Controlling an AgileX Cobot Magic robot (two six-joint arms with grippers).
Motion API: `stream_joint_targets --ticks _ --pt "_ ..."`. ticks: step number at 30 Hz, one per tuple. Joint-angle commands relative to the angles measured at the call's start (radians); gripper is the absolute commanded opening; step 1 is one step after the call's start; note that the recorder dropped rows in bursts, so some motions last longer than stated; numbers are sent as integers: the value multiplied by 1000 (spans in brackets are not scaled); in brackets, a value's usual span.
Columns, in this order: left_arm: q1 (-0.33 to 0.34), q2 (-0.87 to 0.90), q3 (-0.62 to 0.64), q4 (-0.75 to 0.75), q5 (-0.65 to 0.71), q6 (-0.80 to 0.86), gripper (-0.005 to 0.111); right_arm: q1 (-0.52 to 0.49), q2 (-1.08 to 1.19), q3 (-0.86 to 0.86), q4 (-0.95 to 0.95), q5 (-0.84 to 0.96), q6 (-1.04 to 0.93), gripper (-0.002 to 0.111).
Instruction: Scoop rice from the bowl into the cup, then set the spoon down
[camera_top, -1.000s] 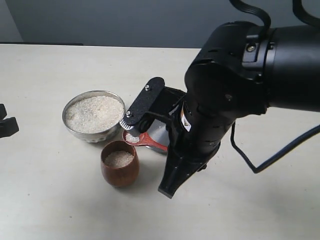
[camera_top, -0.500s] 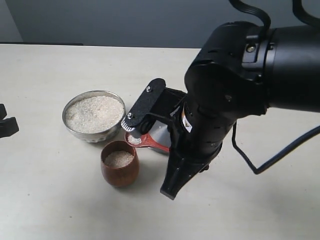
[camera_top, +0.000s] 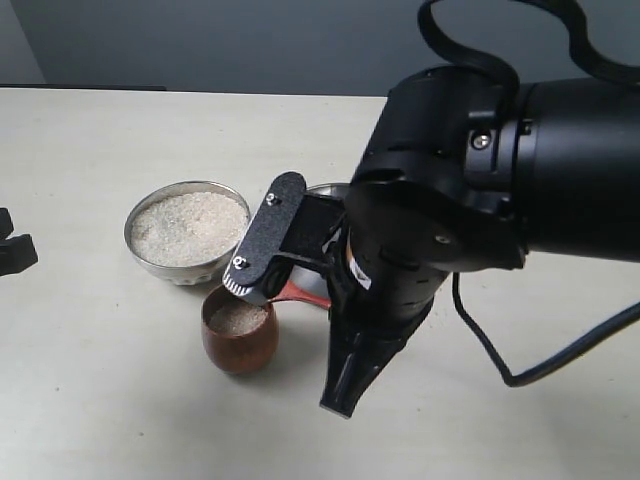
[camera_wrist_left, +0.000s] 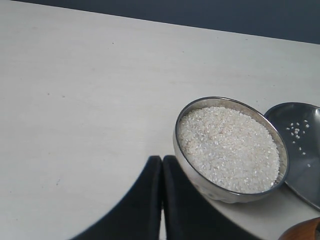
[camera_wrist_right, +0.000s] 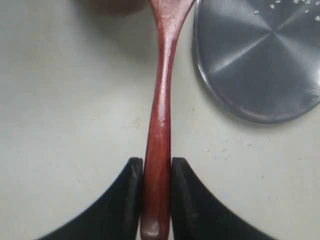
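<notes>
**A:** What lies nearest?

**B:** The cup (camera_top: 239, 342), part filled with rice (camera_top: 237, 320). Just beyond it is the spoon (camera_wrist_right: 159, 125), its handle end clamped between the right jaws. A second ago its loaded head sat right of the cup. It has since swung left over the cup's far rim, where the right wrist's camera mount now hides it.

**A:** What does that mean for the task?

**B:** Probably the load is being tipped in. If so, what remains is setting the spoon down.

**A:** And farther back?

**B:** The bowl (camera_top: 188, 232), left of and beyond the cup, is unmoved and full. The plate (camera_wrist_right: 260, 65), right of the bowl, carries a few stray grains. The left jaws are pressed together on nothing at the worktop's (camera_top: 110, 400) left edge.
</notes>
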Motion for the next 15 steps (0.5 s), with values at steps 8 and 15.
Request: stream_joint_targets --ticks 8,15 --pt "-5 3 -7 5 -9 -1 0 1 -9 5 -78 16 5 -1" --pt "-5 3 -7 5 -9 -1 0 39 -9 5 -138 18 1 -1"
